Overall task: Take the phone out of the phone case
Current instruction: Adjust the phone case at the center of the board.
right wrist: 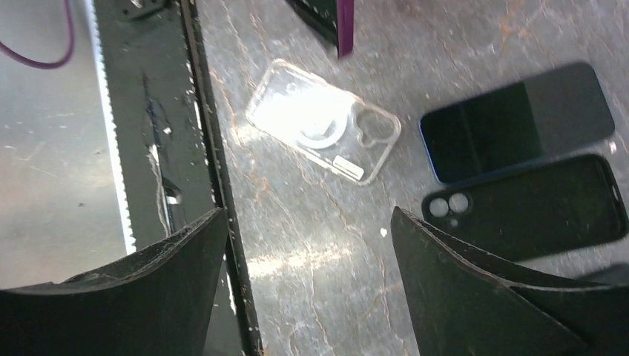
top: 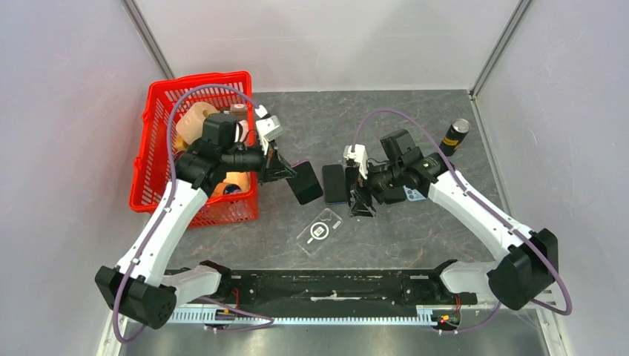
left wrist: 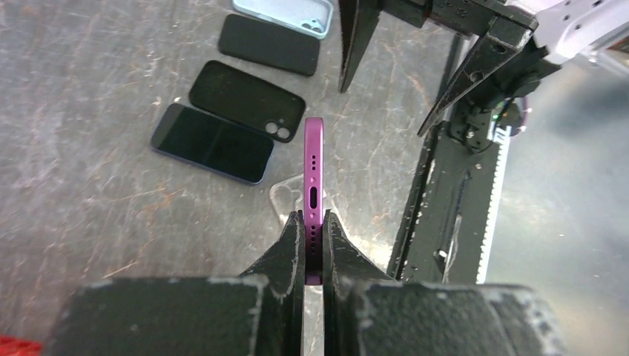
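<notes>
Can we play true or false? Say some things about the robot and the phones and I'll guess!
1. The left gripper pinches the purple phone. True.
2. The clear case lies on the table with no phone in it. True.
3. The right gripper holds a phone. False: it is open and holds nothing.
4. The basket is blue. False: it is red.

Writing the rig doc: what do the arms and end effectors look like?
White link shells, black joints on the left arm and right arm. A purple cable loops along each. Fingers on the left end effector and right end effector: black wedges, scuffed edges.
</notes>
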Controlling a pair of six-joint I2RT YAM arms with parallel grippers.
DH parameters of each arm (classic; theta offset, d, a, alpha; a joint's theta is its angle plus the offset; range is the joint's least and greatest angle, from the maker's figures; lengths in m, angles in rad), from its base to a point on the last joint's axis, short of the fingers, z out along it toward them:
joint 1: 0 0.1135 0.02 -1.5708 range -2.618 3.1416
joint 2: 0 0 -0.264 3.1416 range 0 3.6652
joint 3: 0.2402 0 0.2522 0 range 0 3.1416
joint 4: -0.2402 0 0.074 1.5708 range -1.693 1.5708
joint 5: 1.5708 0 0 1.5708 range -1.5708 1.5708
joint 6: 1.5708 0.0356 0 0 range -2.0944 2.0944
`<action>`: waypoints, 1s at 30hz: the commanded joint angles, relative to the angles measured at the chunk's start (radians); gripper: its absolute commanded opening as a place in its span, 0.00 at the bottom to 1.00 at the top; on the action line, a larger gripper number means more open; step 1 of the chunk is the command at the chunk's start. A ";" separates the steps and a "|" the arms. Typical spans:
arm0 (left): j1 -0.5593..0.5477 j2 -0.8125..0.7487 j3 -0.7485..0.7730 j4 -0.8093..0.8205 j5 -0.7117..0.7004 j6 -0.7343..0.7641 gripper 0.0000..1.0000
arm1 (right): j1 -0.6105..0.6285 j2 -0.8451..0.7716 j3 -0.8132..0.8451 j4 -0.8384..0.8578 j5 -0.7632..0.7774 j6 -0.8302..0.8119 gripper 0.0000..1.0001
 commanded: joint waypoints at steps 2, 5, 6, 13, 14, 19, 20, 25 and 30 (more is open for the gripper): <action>-0.004 0.026 0.008 0.194 0.208 -0.147 0.02 | 0.001 0.076 0.129 0.033 -0.163 0.018 0.88; -0.013 0.020 -0.012 0.250 0.218 -0.188 0.02 | 0.001 0.111 0.166 0.061 -0.199 0.041 0.88; -0.020 0.019 -0.017 0.256 0.219 -0.189 0.02 | 0.000 0.121 0.173 0.083 -0.205 0.059 0.88; -0.091 0.011 -0.061 0.338 0.177 -0.228 0.02 | 0.002 0.166 0.209 0.150 -0.286 0.124 0.88; -0.109 0.011 -0.064 0.339 0.160 -0.228 0.02 | 0.002 0.169 0.212 0.157 -0.302 0.135 0.87; -0.143 0.024 -0.090 0.410 0.126 -0.275 0.02 | 0.007 0.181 0.214 0.163 -0.357 0.150 0.70; -0.144 0.027 -0.096 0.426 0.127 -0.290 0.02 | 0.008 0.183 0.211 0.163 -0.368 0.152 0.64; -0.151 0.033 -0.127 0.483 0.117 -0.320 0.02 | 0.008 0.181 0.201 0.124 -0.406 0.119 0.16; -0.152 0.035 -0.158 0.512 0.112 -0.305 0.02 | 0.008 0.176 0.232 -0.036 -0.418 0.009 0.00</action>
